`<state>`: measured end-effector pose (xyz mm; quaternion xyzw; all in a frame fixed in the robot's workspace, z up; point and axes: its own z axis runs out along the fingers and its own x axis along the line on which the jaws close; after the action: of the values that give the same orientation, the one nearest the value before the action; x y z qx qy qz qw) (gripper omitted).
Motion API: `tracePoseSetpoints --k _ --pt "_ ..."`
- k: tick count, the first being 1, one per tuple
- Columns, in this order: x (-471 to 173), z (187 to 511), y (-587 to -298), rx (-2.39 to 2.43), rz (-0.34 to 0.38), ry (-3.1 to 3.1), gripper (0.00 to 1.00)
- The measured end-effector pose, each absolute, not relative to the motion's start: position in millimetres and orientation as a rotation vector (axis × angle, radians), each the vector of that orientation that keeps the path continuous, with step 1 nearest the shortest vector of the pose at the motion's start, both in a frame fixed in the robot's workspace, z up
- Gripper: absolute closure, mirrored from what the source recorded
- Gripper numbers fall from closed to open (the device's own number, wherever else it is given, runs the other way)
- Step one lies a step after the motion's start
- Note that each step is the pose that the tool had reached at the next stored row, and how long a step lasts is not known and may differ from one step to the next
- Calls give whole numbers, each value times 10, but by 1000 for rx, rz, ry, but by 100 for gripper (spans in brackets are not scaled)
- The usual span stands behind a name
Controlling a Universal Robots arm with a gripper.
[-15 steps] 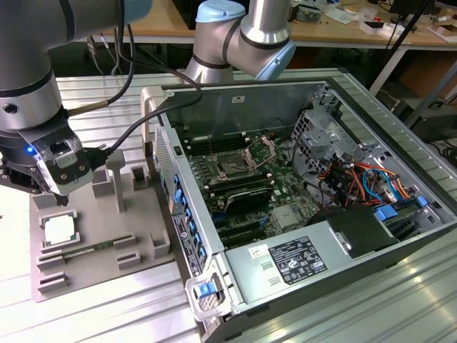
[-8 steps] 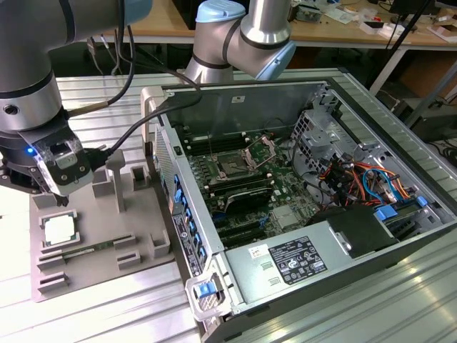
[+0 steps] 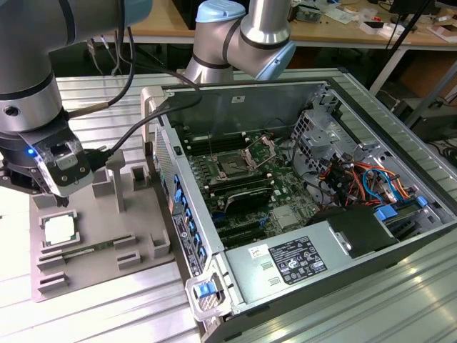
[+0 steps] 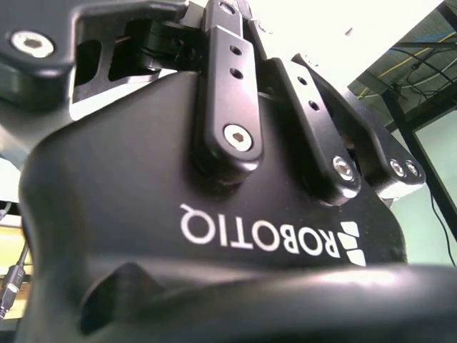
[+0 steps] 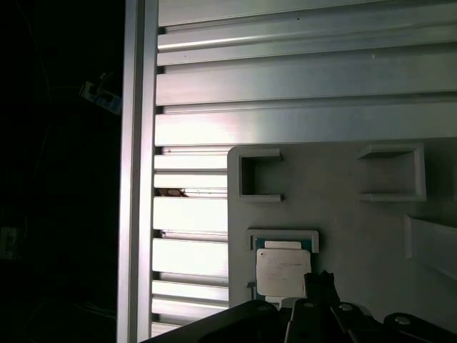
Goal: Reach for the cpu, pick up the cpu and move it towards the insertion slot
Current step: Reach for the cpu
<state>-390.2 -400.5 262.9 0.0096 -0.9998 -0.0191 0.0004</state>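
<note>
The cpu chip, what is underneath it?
The cpu lies in a square pocket of the grey tray. The pocket's floor under it is covered by the chip itself.

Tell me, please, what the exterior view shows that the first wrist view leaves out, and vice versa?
Exterior view: the open grey metal computer case, its green circuit board, the dark square insertion slot with shiny metal frame, and the silver-and-blue robot arm. First wrist view: the black pincer seen close up, and a dark room beyond. Both: the small silvery-white square cpu lying in the grey plastic tray on the slatted aluminium table.
</note>
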Motion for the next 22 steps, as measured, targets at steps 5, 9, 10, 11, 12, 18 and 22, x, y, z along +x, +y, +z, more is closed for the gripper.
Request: tracePoseSetpoints --k 5,9,10,11,12,18,22 --pt "-3902 2621 -4006 30 -60 -3140 89" --pt "-3902 2615 -4008 30 -60 -3140 89" --pt "-3902 2613 -4008 30 -60 -3140 89" --pt "-3902 2610 -4009 30 -60 -3140 89" --pt "-3902 2608 -4010 30 -60 -3140 89" --pt "-3902 2599 -4012 30 -60 -3140 89" --pt "-3902 2583 -4015 30 -60 -3140 89"
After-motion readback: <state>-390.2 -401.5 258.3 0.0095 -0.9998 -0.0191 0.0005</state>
